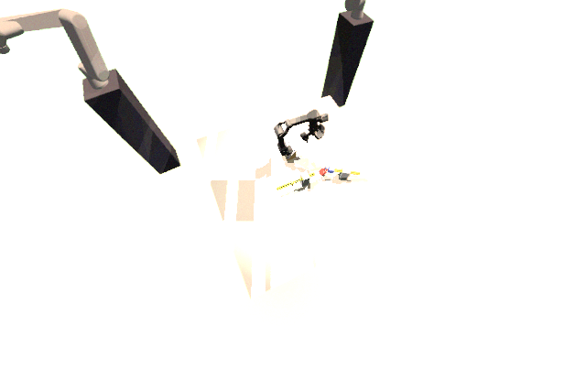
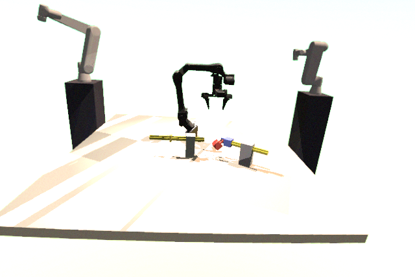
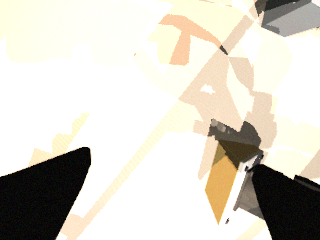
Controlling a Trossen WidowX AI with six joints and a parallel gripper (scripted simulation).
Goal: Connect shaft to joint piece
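Observation:
The red square joint piece [image 2: 217,144] [image 1: 322,171] hangs on a blue hinge piece [image 2: 228,141] at the end of the fixed yellow shaft [image 2: 259,150], which sits in the right grey block [image 2: 246,155] [image 1: 343,175]. The second yellow shaft [image 2: 167,137] [image 1: 293,183] lies in the left grey block [image 2: 190,146], its tip apart from the joint piece. My gripper [image 2: 216,107] [image 1: 309,136] [image 3: 174,164] is open and empty. It hangs high above the table, fingers pointing down, behind the two blocks.
Two tan arms stand on dark pedestals, one at the left [image 2: 85,113] [image 1: 127,122] and one at the right [image 2: 310,130] [image 1: 347,58]. My arm's base [image 2: 192,130] [image 3: 227,180] stands just behind the left block. The table's front edge [image 2: 184,237] is far away.

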